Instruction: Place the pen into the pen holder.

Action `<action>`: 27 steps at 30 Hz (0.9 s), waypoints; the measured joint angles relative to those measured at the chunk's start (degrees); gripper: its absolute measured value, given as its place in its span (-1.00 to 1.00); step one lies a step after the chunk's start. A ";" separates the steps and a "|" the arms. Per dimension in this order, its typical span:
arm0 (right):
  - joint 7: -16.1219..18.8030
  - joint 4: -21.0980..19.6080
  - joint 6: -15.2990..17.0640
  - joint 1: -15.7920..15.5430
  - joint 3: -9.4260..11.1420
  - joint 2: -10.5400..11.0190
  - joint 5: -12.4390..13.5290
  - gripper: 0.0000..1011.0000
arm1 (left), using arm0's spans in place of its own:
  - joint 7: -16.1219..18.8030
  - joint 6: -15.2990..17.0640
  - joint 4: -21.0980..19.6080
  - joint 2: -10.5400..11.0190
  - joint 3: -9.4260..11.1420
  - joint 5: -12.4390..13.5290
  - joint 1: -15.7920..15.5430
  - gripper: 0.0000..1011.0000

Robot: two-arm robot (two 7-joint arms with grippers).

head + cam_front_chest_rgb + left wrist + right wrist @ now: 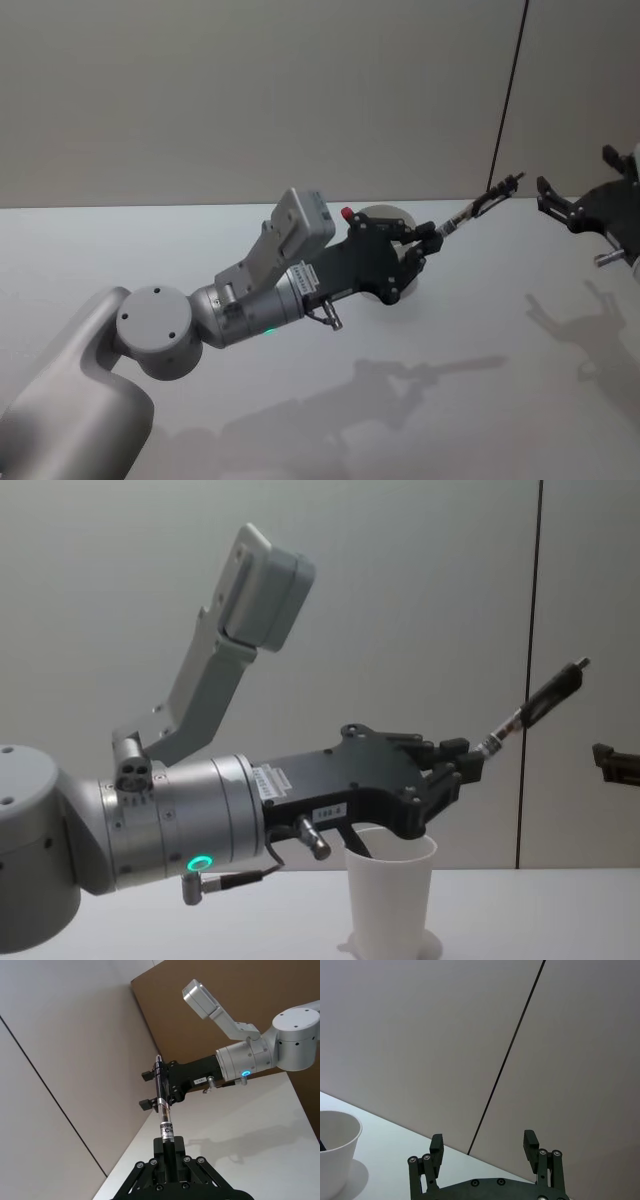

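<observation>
I have the left end effector (pixel 462 770) raised above the worktop (pixel 200 240), reaching forward and towards the robot's right. Its fingers are closed tight on the lower end of the pen (pixel 535 705). The pen slants upward and to the right from that grip, with most of its barrel and its dark upper end free in the air.

The pen holder (pixel 390 900) stands upright on the worktop. In the chest view it is just below the left end effector's palm. From the head view I see only part of its white rim behind the black fingers. The pen is wholly outside the holder, higher than its rim and pointing away from it.

The right end effector (pixel 545 195) hangs at the right edge of the scene, also off the worktop, facing the back wall, to the right of the pen's raised tip. Its fingers are spread wide and grip nothing. In the head view a small gap separates the tip from the nearest finger, so I read them as close but apart.
</observation>
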 joint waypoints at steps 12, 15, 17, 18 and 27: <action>0.00 0.00 -0.02 0.00 -0.02 0.03 0.13 0.98 | -1.12 0.28 0.07 -0.03 0.31 0.15 -0.13 -0.75; 0.10 -0.02 -0.17 -0.05 -0.02 0.08 0.46 0.98 | -1.26 0.30 0.09 -0.02 0.35 0.17 -0.14 -0.75; 0.18 -0.05 -0.25 -0.09 -0.02 0.10 0.70 0.98 | -1.31 0.31 0.09 -0.02 0.36 0.18 -0.15 -0.75; 0.27 -0.11 -0.33 -0.15 0.00 0.13 0.95 0.98 | -1.34 0.32 0.10 -0.03 0.37 0.18 -0.15 -0.75; 1.49 -0.73 -0.87 -0.86 0.49 0.53 3.38 0.98 | -1.53 0.38 0.10 -0.02 0.43 0.24 -0.19 -0.75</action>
